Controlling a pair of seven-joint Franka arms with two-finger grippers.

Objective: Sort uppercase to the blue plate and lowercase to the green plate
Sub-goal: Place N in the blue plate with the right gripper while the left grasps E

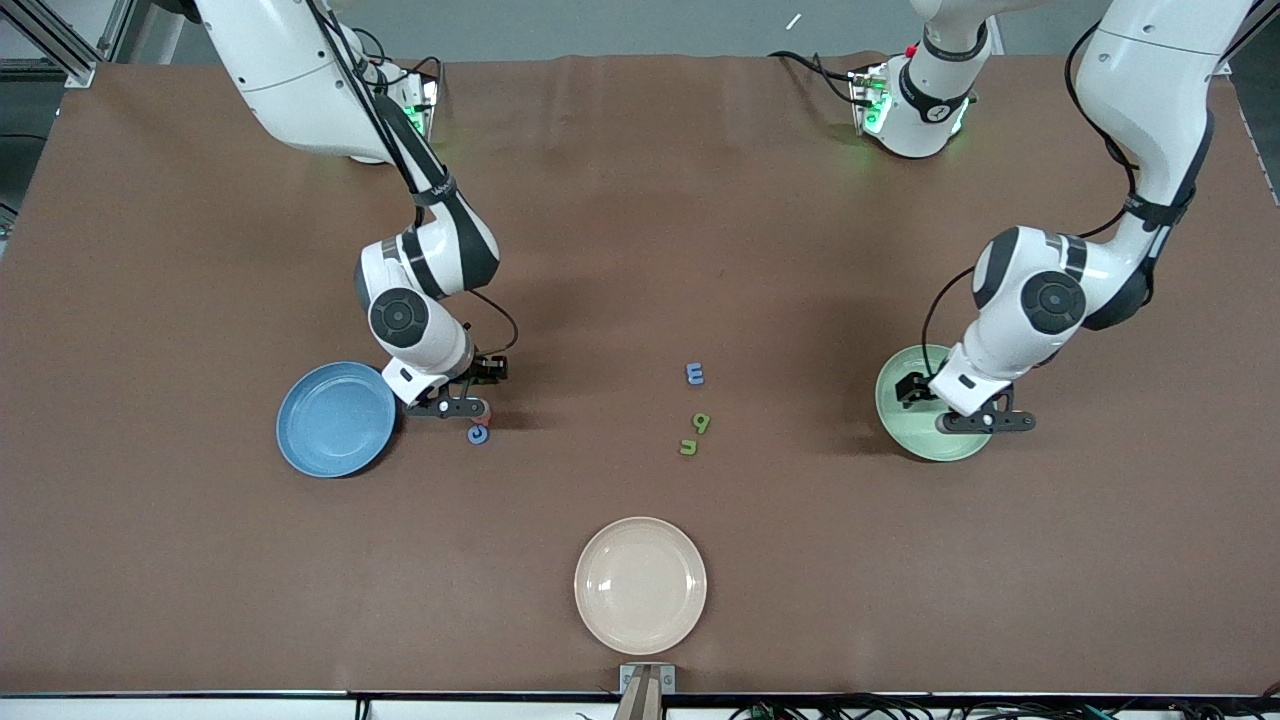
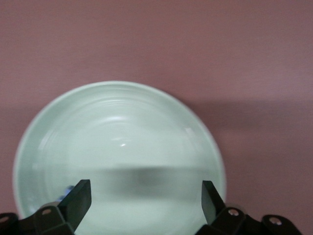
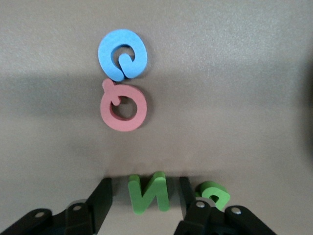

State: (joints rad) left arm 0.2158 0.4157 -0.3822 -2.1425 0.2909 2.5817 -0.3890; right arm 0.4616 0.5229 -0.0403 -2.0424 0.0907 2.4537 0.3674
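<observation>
Two grippers are low over the brown table, each at its own plate. The left gripper hangs over the round glossy pale mint-green plate toward the left arm's end of the table, its two dark fingers spread wide with nothing between them; in the left wrist view a small speck of blue shows on the plate just by one fingertip, too small to identify. The right gripper is down at the table just beside the round glossy blue plate, at the right arm's end. Its jaws stand part-way apart around a small green foam letter N, one finger on each side; whether the pads touch the letter cannot be told. Just outside one finger lies a second small green foam letter, half hidden. Ahead of the fingertips lie a red-pink foam letter Q and, touching it, a blue foam ring-shaped letter. Well apart from both grippers, between them near the table's middle, sit a blue foam m-shaped letter, a green foam q-shaped letter and a green foam u-shaped letter. A round cream plate lies nearest the front camera.
</observation>
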